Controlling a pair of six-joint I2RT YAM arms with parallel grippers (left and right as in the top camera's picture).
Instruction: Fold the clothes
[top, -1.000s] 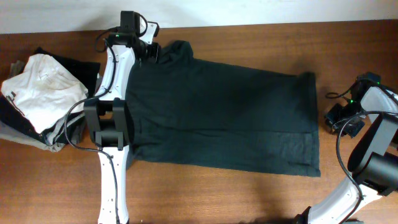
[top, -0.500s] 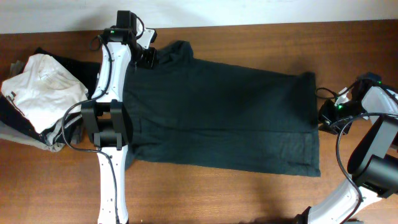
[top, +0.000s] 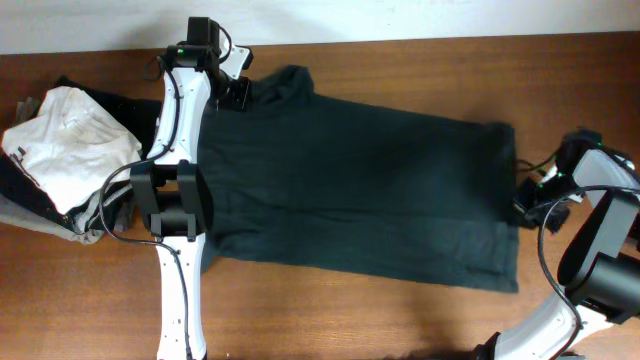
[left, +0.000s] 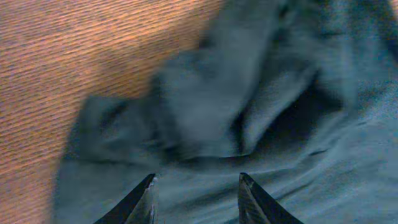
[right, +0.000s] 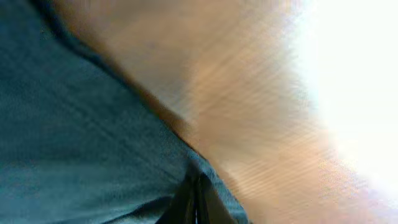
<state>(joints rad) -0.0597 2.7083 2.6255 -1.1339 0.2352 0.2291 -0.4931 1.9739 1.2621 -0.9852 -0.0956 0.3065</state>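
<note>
A dark teal shirt (top: 350, 190) lies spread flat across the wooden table. My left gripper (top: 238, 92) is open over the shirt's far left corner, by the bunched sleeve and collar. In the left wrist view its fingertips (left: 198, 186) hover apart just above the rumpled cloth (left: 205, 112). My right gripper (top: 525, 195) is at the shirt's right hem. In the right wrist view its fingers (right: 193, 196) are shut on the hem edge of the shirt (right: 74, 137).
A pile of other clothes (top: 65, 150), white on top of dark and grey ones, sits at the table's left edge. Bare wood (top: 400, 320) runs along the front, and a pale wall lies beyond the back edge.
My right gripper moved in to the shirt's right hem and shut on it. The hem has shifted slightly to the right. The left gripper shifted a little over the collar, then held still.
</note>
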